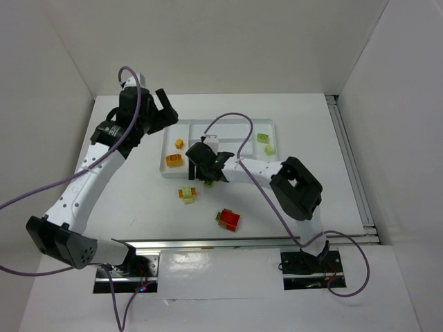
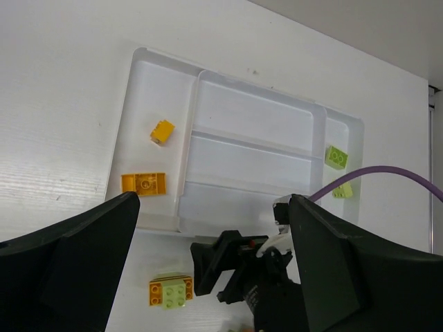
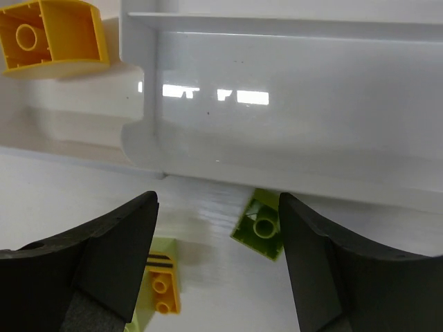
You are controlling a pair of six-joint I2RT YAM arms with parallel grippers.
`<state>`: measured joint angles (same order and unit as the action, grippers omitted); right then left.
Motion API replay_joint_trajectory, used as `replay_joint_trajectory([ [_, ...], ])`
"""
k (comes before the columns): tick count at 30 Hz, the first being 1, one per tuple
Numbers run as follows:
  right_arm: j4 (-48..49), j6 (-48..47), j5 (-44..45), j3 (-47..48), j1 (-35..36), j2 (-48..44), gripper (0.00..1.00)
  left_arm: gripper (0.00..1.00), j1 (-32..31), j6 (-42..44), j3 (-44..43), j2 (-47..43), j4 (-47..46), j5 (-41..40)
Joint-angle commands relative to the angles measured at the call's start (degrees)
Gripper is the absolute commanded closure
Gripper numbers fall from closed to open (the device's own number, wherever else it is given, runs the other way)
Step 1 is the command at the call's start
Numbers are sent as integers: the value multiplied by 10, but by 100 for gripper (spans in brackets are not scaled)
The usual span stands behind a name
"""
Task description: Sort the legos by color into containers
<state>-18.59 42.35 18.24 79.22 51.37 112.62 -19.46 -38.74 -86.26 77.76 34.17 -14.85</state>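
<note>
Our right gripper [image 3: 216, 228] has its fingers apart, a little green brick [image 3: 259, 228] between them, on the table [image 3: 76, 187] just beside the tray [image 3: 291, 166]. If we pinch crooked, it may pop away. Farther off, our left gripper [image 2: 213, 207] is spread wide, holding nothing.

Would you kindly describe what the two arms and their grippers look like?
The left arm and right arm have white links joined by black joints. A thin purple cable loops along each one. The left gripper and right gripper are black, with broad wedge-shaped fingers.
</note>
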Motion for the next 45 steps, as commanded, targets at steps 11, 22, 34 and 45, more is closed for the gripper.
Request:
replay_joint_trajectory([
  [11,-75,64,101,31,35,22,21,0,11,23,20,11,-9,24],
  [22,-79,37,83,-5,35,5,20,0,11,28,20,16,-14,35],
  [34,-89,37,68,-11,35,-17,57,1,11,28,25,16,-19,40],
  [45,-113,-17,122,1,-9,-124,62,1,36,11,66,51,16,40],
])
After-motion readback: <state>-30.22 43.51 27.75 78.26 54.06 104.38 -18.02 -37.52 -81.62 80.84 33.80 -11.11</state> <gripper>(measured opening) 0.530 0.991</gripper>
